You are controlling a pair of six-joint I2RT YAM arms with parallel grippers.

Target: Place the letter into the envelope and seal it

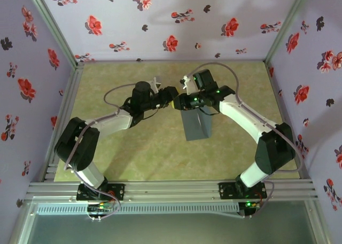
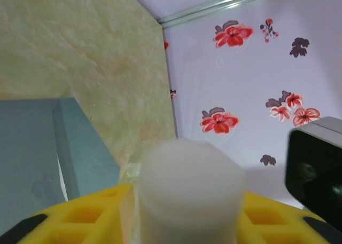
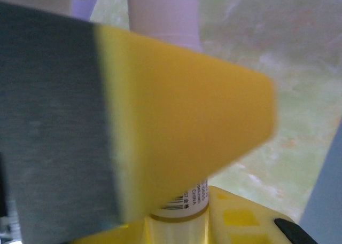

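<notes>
The two arms reach in from the near edge and meet nose to nose over the middle of the green-and-cream marbled bench [image 1: 133, 153]. The left end effector [image 1: 172, 98] and the right end effector [image 1: 184, 101] nearly touch. The flat slate-grey paper envelope [image 1: 196, 125] is on the bench just on the near side of the right end effector, partly under that arm's wrist. From above it shows as a dark, slightly tapering rectangle, and I cannot tell whether it lies fully flat.

In the left wrist view the envelope fills the lower left, with a straight fold line running down its face. A white cylindrical stick [image 2: 187, 188] stands end-on in the middle of that view, between the left end effector's yellow fingers [image 2: 88, 214]. Whether those fingers press on the stick or stand slightly off it I cannot tell. A black box-shaped part [image 2: 315, 169] shows at the right edge.

In the right wrist view the stick runs up the centre. Its lower end carries a barcode label and a gold ring, and it sits between the right end effector's yellow fingers at the bottom edge, which pinch it. A large, blurred yellow wedge with a grey face crosses in front of the stick from the left, and I cannot tell which arm it belongs to. A strip of grey-blue at the right edge of this view may be the envelope. Pale walls printed with red and dark flowers [image 1: 160, 20] enclose the bench on three sides.
</notes>
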